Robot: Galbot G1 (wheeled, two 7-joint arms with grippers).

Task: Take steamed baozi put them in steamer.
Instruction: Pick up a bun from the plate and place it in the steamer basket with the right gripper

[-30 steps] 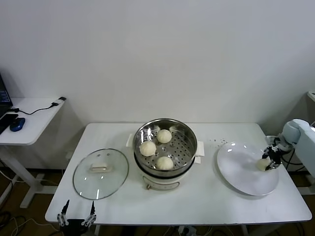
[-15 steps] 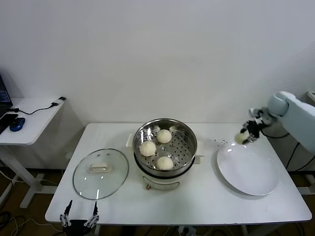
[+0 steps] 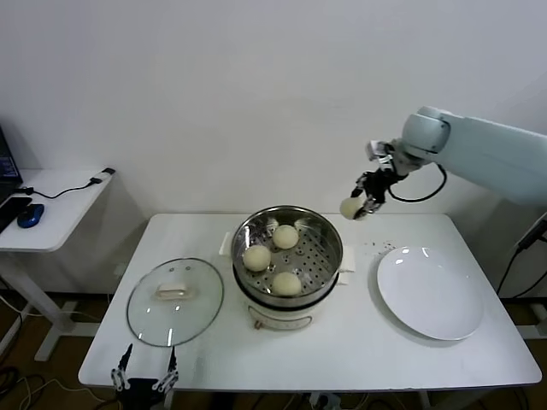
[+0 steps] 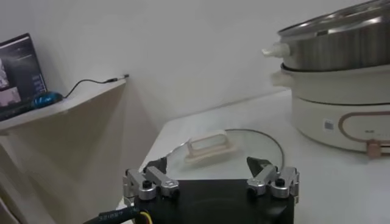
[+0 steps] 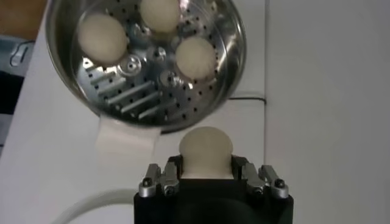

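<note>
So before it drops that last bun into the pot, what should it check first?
1. Bun held firmly: ok. The right gripper is shut on the fourth baozi.
2. Bun over the steamer: not ok. In the head view it hangs beyond the rim, toward the plate's side.
3. Free spot on the perforated tray: ok. Three baozi sit there, with bare tray on the side nearest the plate.
4. Steamer uncovered: ok. The glass lid lies flat on the table beside it.
5. Left gripper out of the way: ok. It is open, low at the table's near edge.
6. Plate emptied: ok.
</note>
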